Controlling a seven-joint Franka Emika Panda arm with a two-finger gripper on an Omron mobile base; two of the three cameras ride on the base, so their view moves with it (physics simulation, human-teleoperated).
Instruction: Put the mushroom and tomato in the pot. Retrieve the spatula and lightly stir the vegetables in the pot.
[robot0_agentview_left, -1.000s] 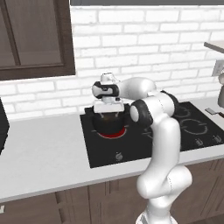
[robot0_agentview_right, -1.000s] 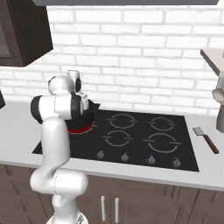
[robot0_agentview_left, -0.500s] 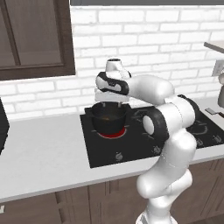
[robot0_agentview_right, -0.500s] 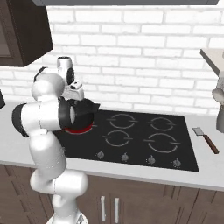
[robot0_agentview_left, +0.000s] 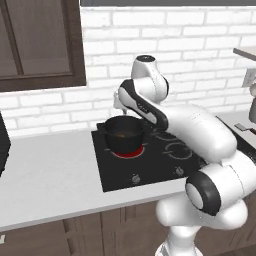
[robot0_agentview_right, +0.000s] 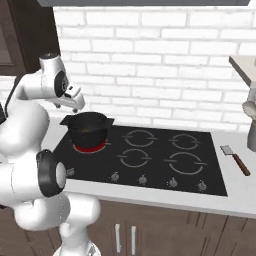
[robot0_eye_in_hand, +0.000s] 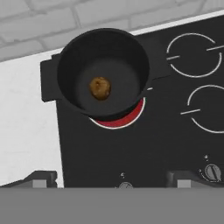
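A pale grey counter (robot0_agentview_right: 235, 192) carries a black cooktop (robot0_agentview_right: 150, 172) with 5 burner rings. The black pot (robot0_agentview_right: 88, 128) sits on the far-left burner, glowing red. The spatula (robot0_agentview_right: 235, 160) lies on the counter right of the cooktop.

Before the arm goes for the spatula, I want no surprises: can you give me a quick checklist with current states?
1. Tool open and empty: ok.
2. Round black deep pot upright on the glowing red burner: ok.
3. Orange-brown vegetable lump inside pot: ok; whether both are in, cannot tell.
4. Grey-bladed, brown-handled spatula lying on the counter right of the black cooktop: ok.
5. Tool raised clear of the pot rim: ok.
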